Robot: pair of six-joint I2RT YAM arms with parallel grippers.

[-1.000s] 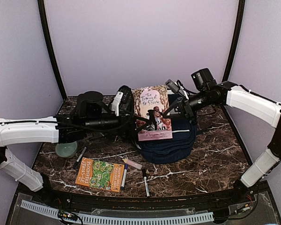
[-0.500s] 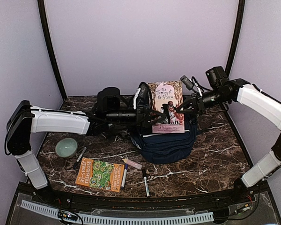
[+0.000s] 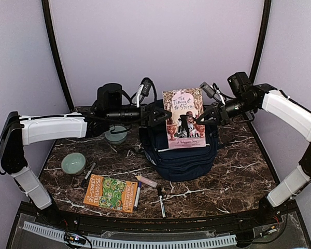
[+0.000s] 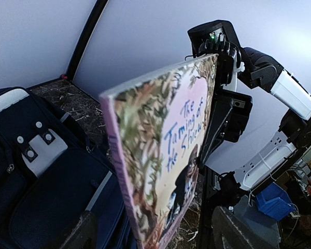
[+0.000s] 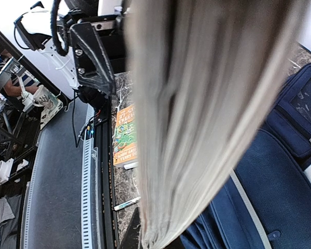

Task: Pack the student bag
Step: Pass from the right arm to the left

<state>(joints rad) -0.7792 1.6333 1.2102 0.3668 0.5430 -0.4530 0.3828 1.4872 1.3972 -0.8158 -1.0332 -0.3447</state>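
1. The student bag (image 3: 182,158) lies at the middle of the marble table (image 3: 238,171). Its front faces up, and the left wrist view shows the grey patch and a zip pocket.
2. From its slumped outline I judge it to be soft fabric with no stiffness of its own. It would likely sag when lifted, and its mouth would tend to fall shut. The fabric rim at its 12 o'clock end looks a better hold than the flat front panel, which gives the fingers little to pinch.
3. I cannot tell whether the main compartment is open, because the paperback hides that edge. Nothing inside the bag is visible.
4. The paperback (image 3: 184,119), "The Taming of the Shrew", stands upright in the air over the bag's 12 o'clock end.
5. The right gripper (image 3: 206,115) is clamped on the paperback's 3 o'clock edge. The left gripper (image 3: 156,115) sits at its 9 o'clock edge with fingers spread wide, not pinching.
6. Two pale green bowls sit to the bag's left. The near bowl (image 3: 73,163) at 9 o'clock shows nothing inside. The far bowl (image 3: 116,135) at 10 o'clock is partly hidden by the left arm.
7. An orange book (image 3: 112,193) and a black marker (image 3: 160,201) lie loose at the bag's 7 and 6 o'clock.
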